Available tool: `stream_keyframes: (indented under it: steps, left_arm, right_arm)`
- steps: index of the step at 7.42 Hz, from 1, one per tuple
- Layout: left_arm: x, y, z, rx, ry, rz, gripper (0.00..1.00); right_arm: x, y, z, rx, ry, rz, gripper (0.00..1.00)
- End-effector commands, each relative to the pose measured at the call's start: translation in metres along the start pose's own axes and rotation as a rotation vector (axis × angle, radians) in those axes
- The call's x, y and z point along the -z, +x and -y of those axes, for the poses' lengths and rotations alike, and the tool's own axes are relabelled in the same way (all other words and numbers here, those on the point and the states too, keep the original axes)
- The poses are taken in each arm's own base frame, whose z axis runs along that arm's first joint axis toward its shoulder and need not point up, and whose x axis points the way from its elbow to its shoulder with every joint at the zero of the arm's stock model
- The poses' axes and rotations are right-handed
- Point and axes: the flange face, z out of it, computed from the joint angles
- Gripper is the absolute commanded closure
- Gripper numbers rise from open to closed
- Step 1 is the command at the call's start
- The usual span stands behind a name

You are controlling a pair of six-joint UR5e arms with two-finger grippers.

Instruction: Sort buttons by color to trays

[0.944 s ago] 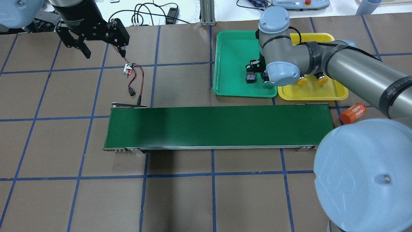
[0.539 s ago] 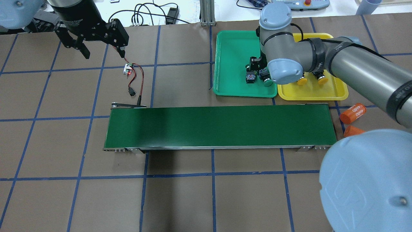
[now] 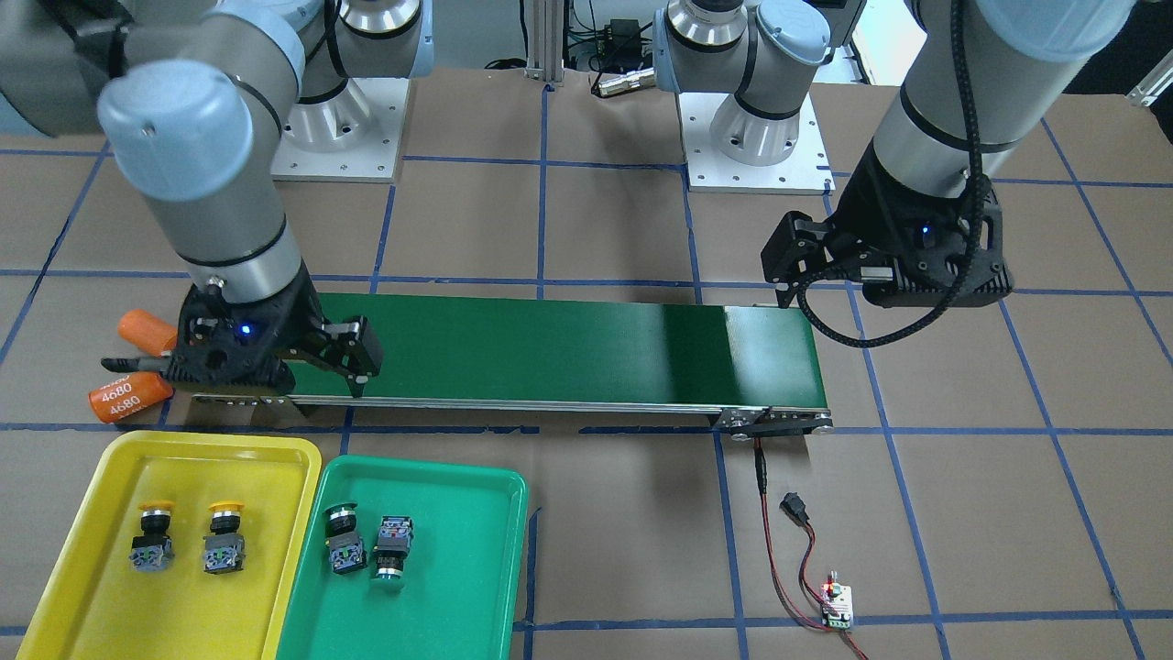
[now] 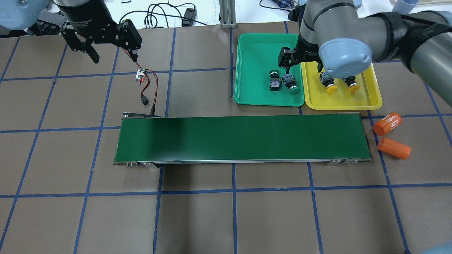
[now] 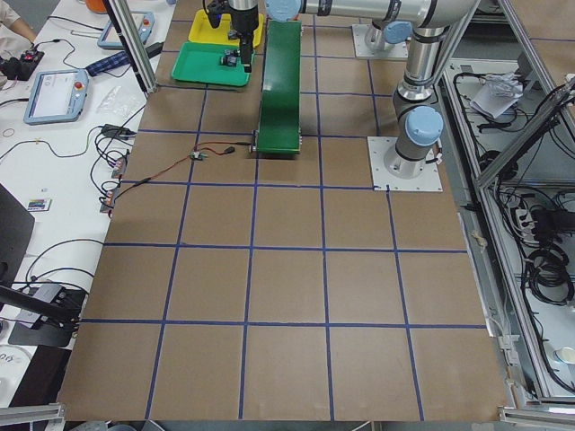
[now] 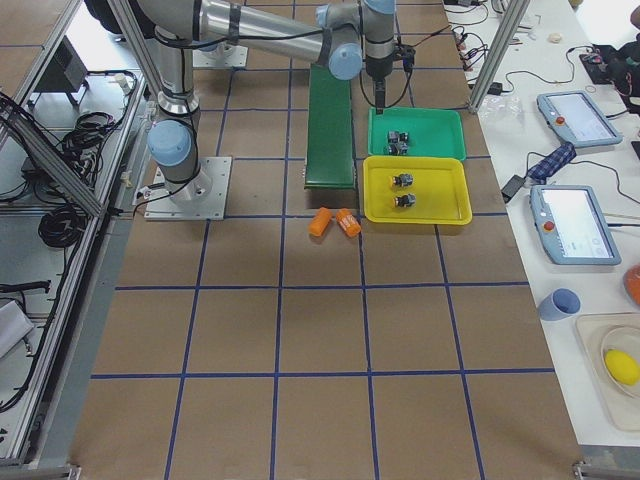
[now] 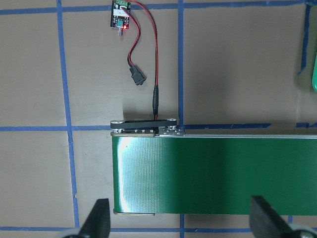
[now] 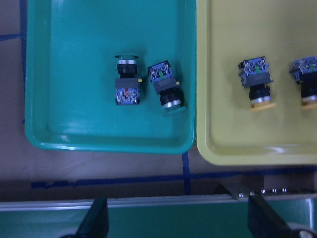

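Over the far right trays [image 4: 254,63], your right gripper [image 3: 236,365] hangs open and empty; drop it too low and it may bump the green buttons [image 8: 166,88] out of place.

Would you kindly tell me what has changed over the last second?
The right pincer rose clear of the green tray, open and empty; both green buttons lie there. The left pincer, yellow buttons and conveyor stayed put.

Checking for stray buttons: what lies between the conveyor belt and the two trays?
The front-facing view shows bare brown table covering and a blue tape line between the conveyor belt, the green tray and the yellow tray.
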Motion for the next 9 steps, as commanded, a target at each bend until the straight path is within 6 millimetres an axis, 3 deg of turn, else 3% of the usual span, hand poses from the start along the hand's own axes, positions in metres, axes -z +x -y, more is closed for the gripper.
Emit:
stream_keyframes:
  steps: [1,3,6,9]
  left_arm:
    - [0.003,0.0,-0.001,-0.001,0.005,0.0,0.0]
    - [0.002,0.001,0.001,-0.001,0.005,-0.002,0.0]
    - [0.002,0.001,0.001,-0.001,0.005,-0.002,0.0]
    - [0.002,0.0,0.002,0.001,0.005,-0.003,0.0]
  right_arm:
    - [0.079,0.026,-0.063,-0.03,-0.072,0.012,0.0]
    - [0.102,0.035,-0.091,0.007,-0.115,0.002,0.0]
    - [0.084,0.05,-0.098,-0.028,-0.169,0.003,0.0]
    - [0.088,0.053,-0.103,-0.039,-0.175,0.005,0.0]
